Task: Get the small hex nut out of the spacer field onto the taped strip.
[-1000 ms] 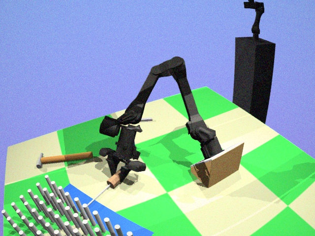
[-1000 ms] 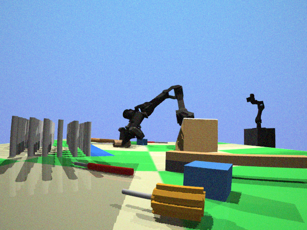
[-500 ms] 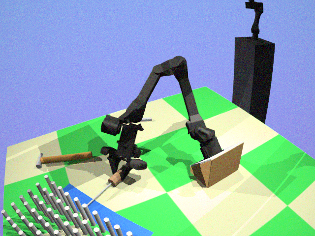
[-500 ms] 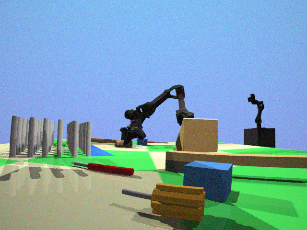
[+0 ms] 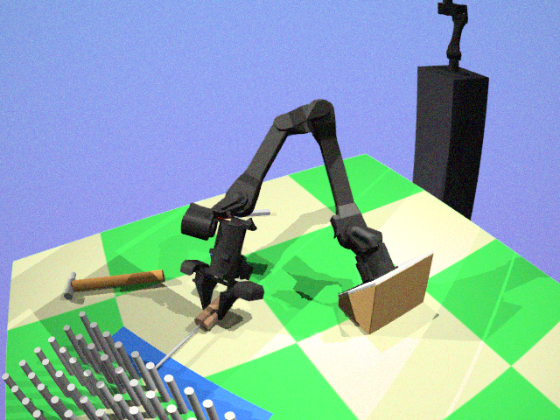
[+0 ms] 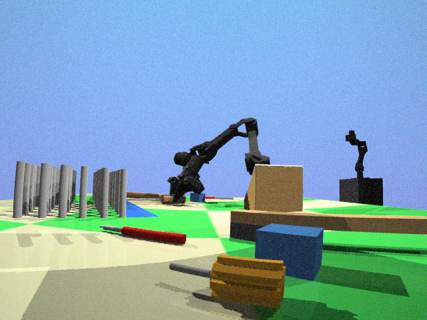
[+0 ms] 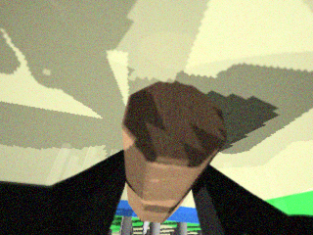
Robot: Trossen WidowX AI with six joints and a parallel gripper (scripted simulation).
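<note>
My gripper (image 5: 213, 311) (image 6: 174, 199) is shut on the brown wooden handle (image 5: 206, 318) (image 6: 167, 199) (image 7: 166, 181) of a tool, low over the table. The tool's thin grey shaft (image 5: 178, 345) runs from the handle across the blue taped strip (image 5: 237, 401) (image 6: 137, 211) (image 7: 186, 213) to the front row of spacers; its far end is hidden behind them. The grey metal spacers (image 5: 169, 388) (image 6: 104, 193) (image 7: 155, 229) stand upright in rows beyond the strip. I cannot make out the hex nut in any view.
A hammer (image 5: 119, 280) (image 6: 141, 195) lies beside the gripper. A red-handled tool (image 6: 153, 235), an orange-handled tool (image 6: 247, 281), a blue block (image 6: 287, 249) and a long wooden beam (image 6: 327, 221) lie in the exterior view's foreground. A brown wedge (image 5: 400, 293) (image 6: 278, 189) stands at the arm's base.
</note>
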